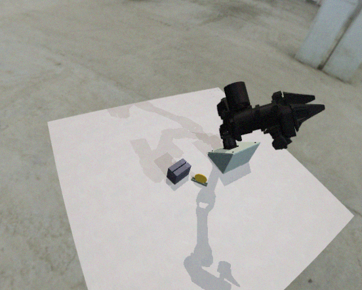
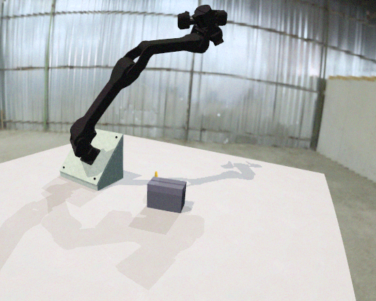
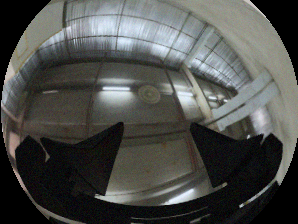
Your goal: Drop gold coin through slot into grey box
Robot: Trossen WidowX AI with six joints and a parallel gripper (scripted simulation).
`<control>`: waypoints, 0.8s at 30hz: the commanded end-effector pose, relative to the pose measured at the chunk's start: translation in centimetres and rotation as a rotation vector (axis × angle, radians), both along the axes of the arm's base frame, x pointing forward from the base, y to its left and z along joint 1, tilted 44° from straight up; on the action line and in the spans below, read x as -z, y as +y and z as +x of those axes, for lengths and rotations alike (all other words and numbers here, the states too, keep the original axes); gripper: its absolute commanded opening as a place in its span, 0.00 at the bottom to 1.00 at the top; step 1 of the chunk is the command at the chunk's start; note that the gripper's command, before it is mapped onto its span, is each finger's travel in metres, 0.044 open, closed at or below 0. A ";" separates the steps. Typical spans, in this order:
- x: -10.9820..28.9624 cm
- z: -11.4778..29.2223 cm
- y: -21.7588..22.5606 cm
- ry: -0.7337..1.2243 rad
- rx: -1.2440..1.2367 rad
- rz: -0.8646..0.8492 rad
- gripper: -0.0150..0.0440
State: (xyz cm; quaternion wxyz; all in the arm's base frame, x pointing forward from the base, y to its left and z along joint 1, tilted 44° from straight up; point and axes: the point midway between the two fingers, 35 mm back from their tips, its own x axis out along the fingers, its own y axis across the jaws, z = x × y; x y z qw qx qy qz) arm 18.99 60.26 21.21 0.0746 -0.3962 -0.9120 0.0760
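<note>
Both of my fingers stand wide apart with nothing between them — my pincer (image 1: 311, 103) is raised high above my base (image 1: 234, 155), pointing outward. The coin (image 1: 201, 178) stands on edge in its green holder (image 1: 199, 182) far below me on the white table (image 1: 126, 229), just beside the grey box (image 1: 178, 170).

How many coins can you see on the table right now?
1: a thin gold coin standing on edge in the dark-green holder, just beside the grey slotted box. None visible elsewhere.
</note>
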 end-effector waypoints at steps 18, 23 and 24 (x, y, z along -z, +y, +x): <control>10.9 8.5 -2.5 1.695 0.651 -1.150 0.53; 12.9 9.3 -4.1 1.954 0.774 -1.218 0.53; 13.3 9.4 -4.4 2.008 0.800 -1.227 0.53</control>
